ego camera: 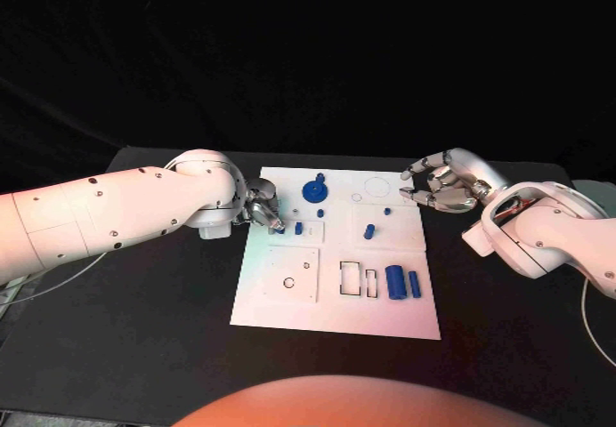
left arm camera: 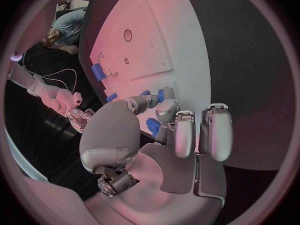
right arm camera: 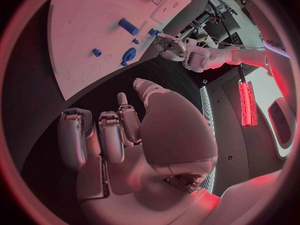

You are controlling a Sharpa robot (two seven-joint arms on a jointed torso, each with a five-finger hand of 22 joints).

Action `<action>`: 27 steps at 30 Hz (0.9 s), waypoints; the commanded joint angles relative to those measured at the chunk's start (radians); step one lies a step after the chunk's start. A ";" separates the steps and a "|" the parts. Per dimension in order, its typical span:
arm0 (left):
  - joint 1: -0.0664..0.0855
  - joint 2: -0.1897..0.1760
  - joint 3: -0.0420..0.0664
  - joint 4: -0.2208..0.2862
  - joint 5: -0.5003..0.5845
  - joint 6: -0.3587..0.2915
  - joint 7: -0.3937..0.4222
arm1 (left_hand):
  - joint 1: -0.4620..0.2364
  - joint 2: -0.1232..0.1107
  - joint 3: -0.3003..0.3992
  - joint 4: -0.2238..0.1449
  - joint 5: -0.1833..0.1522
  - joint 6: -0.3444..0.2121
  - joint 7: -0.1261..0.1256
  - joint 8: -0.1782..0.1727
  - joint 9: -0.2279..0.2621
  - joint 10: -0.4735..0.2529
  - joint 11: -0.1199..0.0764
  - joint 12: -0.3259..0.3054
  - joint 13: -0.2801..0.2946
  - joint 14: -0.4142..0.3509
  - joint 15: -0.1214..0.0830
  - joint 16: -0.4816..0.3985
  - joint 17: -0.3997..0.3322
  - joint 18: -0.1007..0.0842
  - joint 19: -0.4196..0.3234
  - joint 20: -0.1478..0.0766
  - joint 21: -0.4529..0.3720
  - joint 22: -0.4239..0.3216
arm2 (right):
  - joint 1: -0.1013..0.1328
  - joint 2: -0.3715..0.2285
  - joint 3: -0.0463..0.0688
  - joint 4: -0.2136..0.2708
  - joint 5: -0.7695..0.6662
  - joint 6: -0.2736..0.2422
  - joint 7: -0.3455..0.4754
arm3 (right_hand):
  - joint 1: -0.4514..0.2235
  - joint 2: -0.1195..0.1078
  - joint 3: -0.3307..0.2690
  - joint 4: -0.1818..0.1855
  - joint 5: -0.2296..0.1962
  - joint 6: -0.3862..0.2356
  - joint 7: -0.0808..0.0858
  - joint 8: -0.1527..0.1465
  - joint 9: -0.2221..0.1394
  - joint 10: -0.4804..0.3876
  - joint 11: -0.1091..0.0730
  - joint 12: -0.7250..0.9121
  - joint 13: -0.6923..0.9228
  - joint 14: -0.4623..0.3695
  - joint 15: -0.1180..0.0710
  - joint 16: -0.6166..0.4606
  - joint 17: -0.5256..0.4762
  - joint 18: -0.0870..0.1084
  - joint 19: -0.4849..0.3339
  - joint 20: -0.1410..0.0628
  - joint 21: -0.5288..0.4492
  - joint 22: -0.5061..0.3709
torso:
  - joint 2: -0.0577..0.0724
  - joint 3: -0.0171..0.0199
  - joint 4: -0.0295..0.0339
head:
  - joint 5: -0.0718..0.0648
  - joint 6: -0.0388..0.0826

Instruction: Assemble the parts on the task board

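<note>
From the head view I cannot tell whether the left hand is touching a part: its fingertips sit at the task board's left edge, left of centre in the frame, and the white arm covers much of the hand. In the left wrist view that hand's fingers are curled forward over small blue pieces, and 1 piece lies right against them, but whether it is pinched I cannot tell. The right hand hangs at the board's upper right corner, off the white plate, fingers loosely curled and slightly apart around nothing; the right wrist view shows the same, with black table under the fingers. The board lies in the middle of the frame, a white plate with outlined recesses. On it I make out a blue gear-like disc near the top, small blue pegs mid-board, and 2 blue cylinders lying side by side at lower right.
</note>
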 commanded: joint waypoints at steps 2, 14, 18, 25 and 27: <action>-0.002 0.011 -0.003 -0.001 0.002 0.014 0.001 | -0.003 0.011 0.188 -0.196 0.005 0.003 -0.005 0.006 -0.001 0.005 -0.001 0.004 0.001 0.102 -0.007 0.006 0.263 -0.020 0.019 -0.009 0.004 0.091 | -0.001 0.000 0.000 0.001 -0.010 0.010 0.008 | -0.008 -0.003 0.005 0.003 0.001 -0.004 -0.001 0.005 -0.001 0.001 -0.003 -0.001 0.063 0.092 -0.005 -0.005 0.218 0.011 0.037 -0.010 -0.003 0.168 | 0.000 0.0006 -0.0011 | 0.000 0.000; -0.002 0.026 -0.004 -0.014 0.020 0.017 -0.002 | -0.006 0.015 0.188 -0.194 0.010 0.004 -0.005 0.006 -0.002 0.008 -0.001 0.007 0.006 0.102 -0.007 0.006 0.263 -0.020 0.019 -0.010 0.005 0.092 | -0.001 0.000 0.000 0.001 -0.010 0.011 0.007 | -0.008 -0.005 0.007 0.002 0.003 -0.005 -0.002 0.008 -0.003 0.000 -0.004 -0.002 0.062 0.092 -0.005 -0.005 0.217 0.011 0.036 -0.010 -0.005 0.167 | 0.000 0.0011 -0.0004 | -0.002 0.000; -0.002 0.030 -0.004 -0.016 0.024 0.032 -0.005 | -0.006 0.015 0.188 -0.194 0.010 0.004 -0.005 0.006 -0.002 0.008 -0.001 0.007 0.006 0.102 -0.007 0.006 0.263 -0.020 0.019 -0.010 0.005 0.092 | -0.001 -0.001 0.000 0.001 -0.010 0.011 0.007 | -0.008 -0.005 0.007 0.002 0.003 -0.005 -0.002 0.008 -0.003 0.000 -0.004 -0.002 0.062 0.092 -0.005 -0.005 0.217 0.011 0.036 -0.010 -0.005 0.167 | 0.001 0.0002 0.0004 | -0.004 -0.001; -0.002 0.036 -0.005 -0.020 0.025 0.069 -0.011 | -0.007 0.015 0.188 -0.194 0.011 0.005 -0.005 0.006 -0.002 0.007 0.000 0.007 0.005 0.102 -0.007 0.006 0.263 -0.019 0.019 -0.010 0.004 0.091 | -0.001 -0.001 0.000 0.002 -0.010 0.012 0.007 | -0.008 -0.005 0.007 0.002 0.003 -0.005 -0.002 0.008 -0.003 0.000 -0.004 -0.002 0.062 0.092 -0.005 -0.005 0.217 0.011 0.036 -0.010 -0.005 0.167 | 0.000 -0.0006 0.0007 | -0.005 -0.002; -0.002 0.037 -0.005 -0.021 0.023 0.080 -0.012 | -0.008 0.015 0.188 -0.194 0.011 0.004 -0.005 0.006 -0.002 0.007 0.000 0.007 0.005 0.102 -0.007 0.006 0.263 -0.019 0.019 -0.010 0.004 0.090 | -0.001 -0.002 0.000 0.002 -0.010 0.012 0.006 | -0.008 -0.005 0.007 0.002 0.003 -0.005 -0.002 0.008 -0.003 0.000 -0.004 -0.002 0.062 0.092 -0.005 -0.005 0.217 0.011 0.036 -0.010 -0.005 0.167 | 0.000 -0.0008 0.0001 | -0.006 -0.003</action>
